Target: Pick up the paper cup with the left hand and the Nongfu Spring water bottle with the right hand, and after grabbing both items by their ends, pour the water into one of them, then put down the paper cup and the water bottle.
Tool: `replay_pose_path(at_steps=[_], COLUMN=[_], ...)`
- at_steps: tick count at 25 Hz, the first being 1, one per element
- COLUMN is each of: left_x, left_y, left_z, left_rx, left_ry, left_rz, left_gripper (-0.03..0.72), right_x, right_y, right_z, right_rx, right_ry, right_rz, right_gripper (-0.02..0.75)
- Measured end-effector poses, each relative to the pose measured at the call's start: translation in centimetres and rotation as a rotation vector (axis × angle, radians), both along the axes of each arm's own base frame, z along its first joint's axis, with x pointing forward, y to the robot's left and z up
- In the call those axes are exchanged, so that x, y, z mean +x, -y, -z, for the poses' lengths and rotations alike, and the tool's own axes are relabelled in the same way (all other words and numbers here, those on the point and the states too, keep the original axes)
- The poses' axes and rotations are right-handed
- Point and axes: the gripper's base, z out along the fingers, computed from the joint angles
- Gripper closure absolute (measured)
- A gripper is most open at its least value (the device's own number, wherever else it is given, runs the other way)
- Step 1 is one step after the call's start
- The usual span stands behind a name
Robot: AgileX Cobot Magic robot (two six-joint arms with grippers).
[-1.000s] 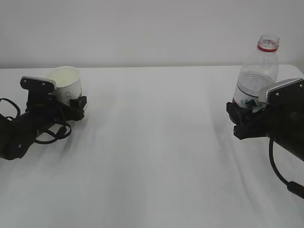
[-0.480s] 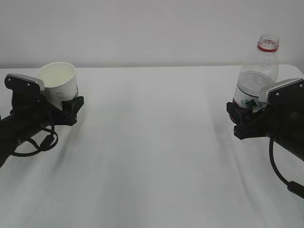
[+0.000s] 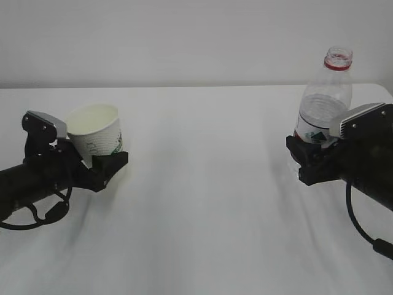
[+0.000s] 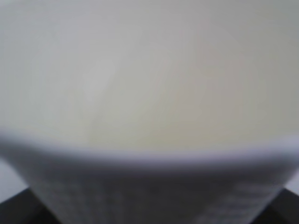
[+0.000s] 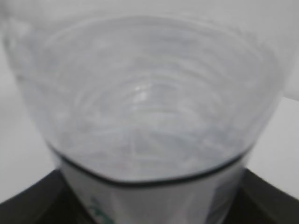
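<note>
The paper cup (image 3: 97, 134), white with green print, sits upright and slightly tilted in my left hand (image 3: 91, 158), which is shut on its lower part at the left of the exterior view. In the left wrist view the cup (image 4: 149, 93) fills the frame, blurred. The Nongfu Spring water bottle (image 3: 324, 98), clear and uncapped with a red neck ring, stands upright in my right hand (image 3: 319, 146), shut on its labelled lower part. Close up, the bottle (image 5: 145, 102) fills the right wrist view, with dark fingers (image 5: 28, 198) at the bottom corners. I cannot make out the water level.
A white table (image 3: 202, 203) spreads under and between both arms, with a pale wall behind its far edge. A black cable (image 3: 362, 230) hangs under the right arm, and another loops below the left arm (image 3: 37, 215).
My left hand has carried the paper cup right and toward the camera. The bottle in my right hand has shifted slightly left.
</note>
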Motion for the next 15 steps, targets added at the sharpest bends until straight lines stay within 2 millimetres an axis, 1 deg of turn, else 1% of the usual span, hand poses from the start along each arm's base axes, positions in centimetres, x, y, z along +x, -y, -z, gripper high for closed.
replay_pose_path(at_steps=[8, 12, 15], left_x=[-1.4, -2.0, -2.2], left_y=[1.4, 1.8, 2.0], left_z=[0.2, 0.3, 0.4], left_rx=[0.034, 0.052, 0.059], left_ry=[-0.007, -0.005, -0.004], left_rz=[0.233, 0.319, 0.349], left_gripper=[0.112, 0.112, 0.112], right_x=[-0.2, -0.3, -0.4], right_y=[-0.5, -0.8, -0.9], right_z=[0.0, 0.1, 0.1], right_rx=[-0.019, -0.029, -0.034], right_ry=[0.002, 0.003, 0.003], right_rz=[-0.067, -0.103, -0.122], right_gripper=[0.206, 0.206, 0.206])
